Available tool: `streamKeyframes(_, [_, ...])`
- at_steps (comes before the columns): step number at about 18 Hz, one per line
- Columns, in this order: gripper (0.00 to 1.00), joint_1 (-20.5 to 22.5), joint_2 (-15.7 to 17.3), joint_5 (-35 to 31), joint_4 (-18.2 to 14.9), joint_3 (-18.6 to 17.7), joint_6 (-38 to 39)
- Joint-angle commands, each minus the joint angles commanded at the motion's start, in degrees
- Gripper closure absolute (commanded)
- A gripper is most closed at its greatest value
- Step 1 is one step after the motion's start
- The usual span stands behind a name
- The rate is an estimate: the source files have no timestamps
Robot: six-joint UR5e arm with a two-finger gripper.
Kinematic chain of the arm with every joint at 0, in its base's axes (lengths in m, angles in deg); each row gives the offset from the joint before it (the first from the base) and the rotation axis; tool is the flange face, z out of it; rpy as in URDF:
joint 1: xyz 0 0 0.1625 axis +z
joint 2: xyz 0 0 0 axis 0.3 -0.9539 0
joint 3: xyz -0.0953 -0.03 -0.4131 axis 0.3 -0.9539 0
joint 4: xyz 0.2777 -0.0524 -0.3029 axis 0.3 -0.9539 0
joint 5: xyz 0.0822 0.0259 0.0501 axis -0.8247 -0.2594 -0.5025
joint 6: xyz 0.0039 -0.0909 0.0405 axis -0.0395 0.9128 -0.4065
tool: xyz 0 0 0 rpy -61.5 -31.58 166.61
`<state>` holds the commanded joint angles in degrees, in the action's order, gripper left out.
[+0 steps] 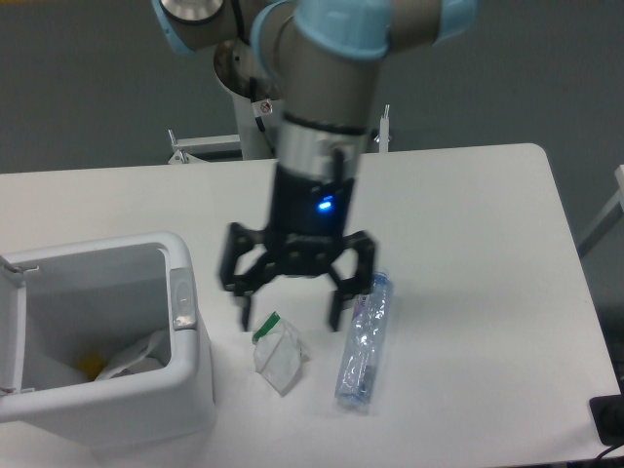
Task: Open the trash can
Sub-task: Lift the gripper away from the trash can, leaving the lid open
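Pincer (292, 312) spread wide, empty, above crumpled wrapper (278, 355).

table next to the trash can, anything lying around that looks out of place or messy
Yes. A crumpled clear plastic bag with a green tag and an empty plastic bottle on its side lie loose on the table, outside the open trash can. The open gripper hovers over them.
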<state>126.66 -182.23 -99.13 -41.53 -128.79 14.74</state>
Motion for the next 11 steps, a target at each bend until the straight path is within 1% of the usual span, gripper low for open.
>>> streamKeyframes(1, [0.0,2.4,0.3,-2.1,-0.3,-0.5,-3.4])
streamKeyframes(3, [0.0,5.5,0.5,-4.2,-0.6,-1.2,-7.6])
streamKeyframes(5, [0.0,8.4,1.8,-7.0,-0.9,-3.2,-14.0])
streamKeyframes(7, [0.0,10.3,2.2,-10.4,-2.5,-5.7,-25.0])
streamKeyframes(8, [0.0,10.6,2.5,-12.6,-4.2,-6.9,-30.4])
streamKeyframes(9, [0.0,11.7,3.1,-14.8,-5.3,-7.6,-34.7])
streamKeyframes(11, [0.0,14.3,3.3,-15.8,-6.2,-7.7,-39.3])
